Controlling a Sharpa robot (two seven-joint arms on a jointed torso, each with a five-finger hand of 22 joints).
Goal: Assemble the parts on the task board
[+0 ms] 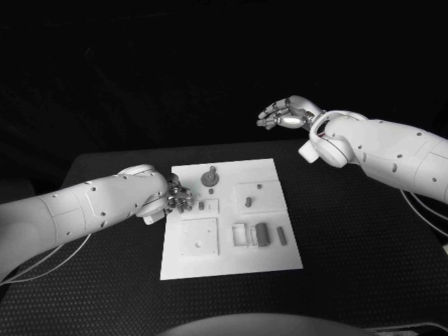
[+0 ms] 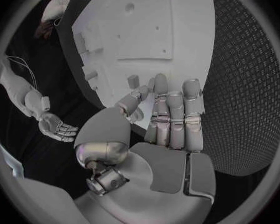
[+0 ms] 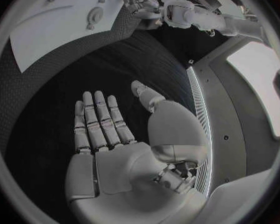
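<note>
Parts lie on the task board (image 1: 184,262), the white plate in the middle of the black tabletop (image 1: 365,245). The left hand (image 1: 176,197) is down at the board's left edge, near the middle of that side. Its fingers (image 2: 174,109) point together over the white plate, and the thumb bends in toward them. It looks like something is between them, but I cannot tell for sure. The right hand (image 1: 285,113) is up in the air past the far right corner of the board, well apart from every part. Its fingers are apart and it holds nothing. So the left hand is much nearer to the work. Just beside the left hand, toward the board's middle, is a small square pocket (image 1: 208,206) with a little piece in it. Past that is a bigger square pocket (image 1: 254,196) with a short peg (image 1: 248,202) standing in it. Near the far edge sits a round part with a stem (image 1: 210,178). Closer to the robot is a flat square tray (image 1: 199,236), and beside it a row of blocks (image 1: 258,234) with their long sides running from near to far. I think the next move belongs to the left hand.
</note>
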